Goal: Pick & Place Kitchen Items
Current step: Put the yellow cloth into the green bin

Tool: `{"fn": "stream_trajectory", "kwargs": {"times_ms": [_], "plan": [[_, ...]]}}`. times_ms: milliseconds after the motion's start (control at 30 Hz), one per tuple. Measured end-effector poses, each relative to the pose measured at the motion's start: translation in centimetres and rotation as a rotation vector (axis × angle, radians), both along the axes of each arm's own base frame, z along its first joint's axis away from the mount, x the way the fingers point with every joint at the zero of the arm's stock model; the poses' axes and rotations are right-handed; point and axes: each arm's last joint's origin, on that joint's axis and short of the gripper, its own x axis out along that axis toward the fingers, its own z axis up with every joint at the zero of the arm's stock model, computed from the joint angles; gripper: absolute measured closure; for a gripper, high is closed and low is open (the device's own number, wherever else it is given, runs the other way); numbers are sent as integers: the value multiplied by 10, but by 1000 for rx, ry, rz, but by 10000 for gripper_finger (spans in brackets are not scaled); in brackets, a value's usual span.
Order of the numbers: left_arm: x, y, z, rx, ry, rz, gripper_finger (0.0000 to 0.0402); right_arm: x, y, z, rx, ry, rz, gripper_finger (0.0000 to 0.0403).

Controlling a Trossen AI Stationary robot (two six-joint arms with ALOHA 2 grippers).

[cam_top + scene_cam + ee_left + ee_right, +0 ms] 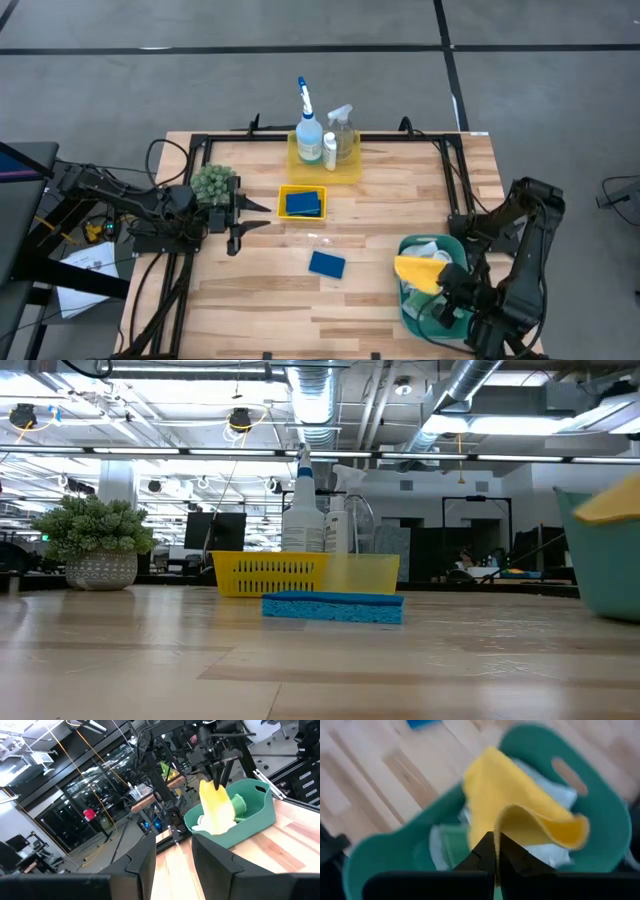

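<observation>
My right gripper (495, 851) is shut on a yellow cloth (520, 805) over the teal bin (410, 305) at the table's near right. White (552, 852) and green (451, 847) cloths lie in the bin. My left gripper (250, 217) is open and empty at the table's left, beside the small plant (213, 183). One blue sponge (327, 264) lies flat on the table. Another (303, 204) lies in a small yellow tray. Spray bottles (309, 135) and a small white bottle (330, 150) stand in the far yellow tray (350, 170). My right gripper pinches a fold of the yellow cloth (506, 827) between its two fingers. It comes from above, pointing down, as the left wrist view (216, 784) shows. The cloth hangs slack below the fingers, and its lower end (216, 822) is down in the bin on the other cloths.
Black frame rails (300, 138) run along the table's far edge and down both sides. Bare wood lies between the loose sponge and the bin, and along the near edge. In the low view the sponge (333, 607) lies in front of the yellow tray (270, 573).
</observation>
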Motion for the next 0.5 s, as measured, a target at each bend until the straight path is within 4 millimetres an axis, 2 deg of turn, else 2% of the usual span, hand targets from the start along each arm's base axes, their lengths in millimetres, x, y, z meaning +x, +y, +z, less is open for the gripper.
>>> {"fn": "stream_trajectory", "kwargs": {"times_ms": [500], "plan": [[0, 0, 1, 6, -14, -1, 280, -3, 13, -18, 132, 188, -362, 403]]}}
